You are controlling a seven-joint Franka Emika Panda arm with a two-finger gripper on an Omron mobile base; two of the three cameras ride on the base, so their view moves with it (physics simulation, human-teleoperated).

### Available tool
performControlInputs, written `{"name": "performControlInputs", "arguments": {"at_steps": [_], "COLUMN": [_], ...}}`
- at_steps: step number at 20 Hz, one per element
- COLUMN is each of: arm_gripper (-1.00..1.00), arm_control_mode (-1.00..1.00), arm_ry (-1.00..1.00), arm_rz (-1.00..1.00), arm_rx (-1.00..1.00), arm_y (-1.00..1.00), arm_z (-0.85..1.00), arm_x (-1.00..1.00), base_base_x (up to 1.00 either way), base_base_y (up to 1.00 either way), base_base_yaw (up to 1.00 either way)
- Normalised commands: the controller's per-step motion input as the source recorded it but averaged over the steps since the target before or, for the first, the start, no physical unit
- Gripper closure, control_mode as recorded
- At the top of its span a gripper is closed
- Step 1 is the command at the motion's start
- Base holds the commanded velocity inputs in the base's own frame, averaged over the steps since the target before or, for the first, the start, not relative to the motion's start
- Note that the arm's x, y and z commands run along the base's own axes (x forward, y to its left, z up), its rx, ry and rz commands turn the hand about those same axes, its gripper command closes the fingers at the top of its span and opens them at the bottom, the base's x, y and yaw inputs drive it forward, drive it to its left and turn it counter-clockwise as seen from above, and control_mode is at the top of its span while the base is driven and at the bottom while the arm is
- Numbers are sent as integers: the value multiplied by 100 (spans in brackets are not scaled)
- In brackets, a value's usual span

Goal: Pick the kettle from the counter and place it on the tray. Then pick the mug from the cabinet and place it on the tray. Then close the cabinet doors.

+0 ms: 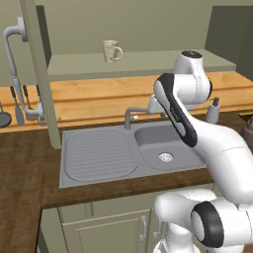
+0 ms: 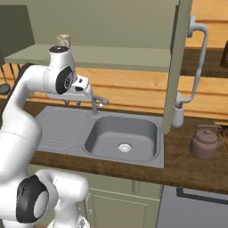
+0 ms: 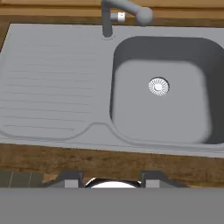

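Kettle [image 2: 207, 142]: you see it upright on the desk [image 2: 191, 167] at the right of the sink [image 2: 122, 136], spout toward the right. Your tool [image 3: 111, 179] hangs above the sink's near edge, well left of the kettle, fingertips [image 3: 70, 178] apart, pinching nothing. Farther back, the mug [image 1: 111, 51] stands upright on the cabinet [image 1: 138, 62] shelf, handle right.

The counter [image 2: 191, 171] is a long dark brown wood-grain worktop with a grey steel sink [image 1: 99, 153] set into it, ribbed drainer on the left and basin on the right; a brown kettle [image 2: 205, 142] stands on it to the right of the sink; above, the cabinet [image 1: 143, 63] shelf carries the mug [image 1: 111, 51], upright, handle to the right.
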Motion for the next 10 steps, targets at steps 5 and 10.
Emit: {"name": "performControlInputs", "arguments": {"at_steps": [5,10], "arm_gripper": [-100,-100], "arm_control_mode": [-100,-100], "arm_ry": [-28,-72], "arm_rz": [-2,-1], "arm_rx": [0,0], "arm_y": [0,0], "arm_z": [0,32], "arm_x": [-34,-76], "base_base_x": [0,0], "base_base_y": [0,0], "base_base_yaw": [0,0]}}
